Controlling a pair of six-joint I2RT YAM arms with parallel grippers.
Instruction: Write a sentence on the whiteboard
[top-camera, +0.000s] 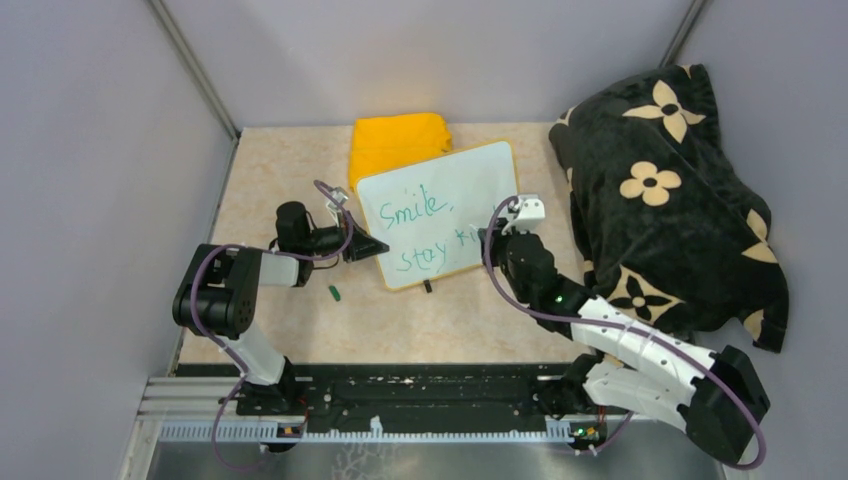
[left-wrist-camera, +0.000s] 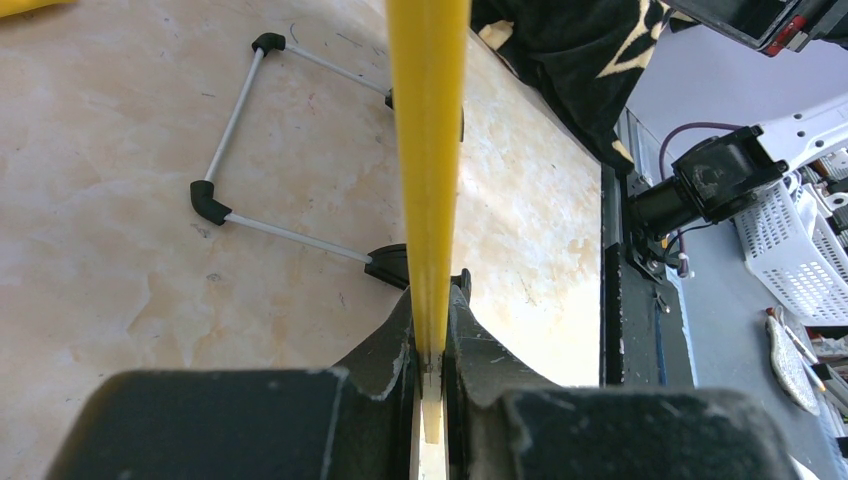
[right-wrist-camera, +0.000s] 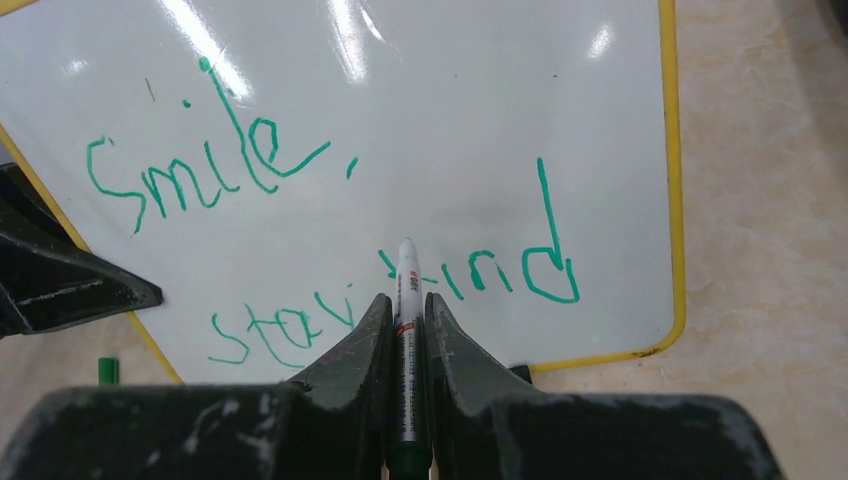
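The left fingers pinch the flat white yellow-rimmed whiteboard steady; the right fingers, clamped on the green marker, should lift straight off, sparing the green handwritten sentence

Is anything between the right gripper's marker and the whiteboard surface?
Nothing visible. The marker in the right gripper points at the whiteboard by the sentence; the left gripper only clamps its edge.

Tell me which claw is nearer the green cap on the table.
Left. The left claw grips the edge of the whiteboard just beyond the cap; the right claw, holding the marker, is at the board's opposite side.
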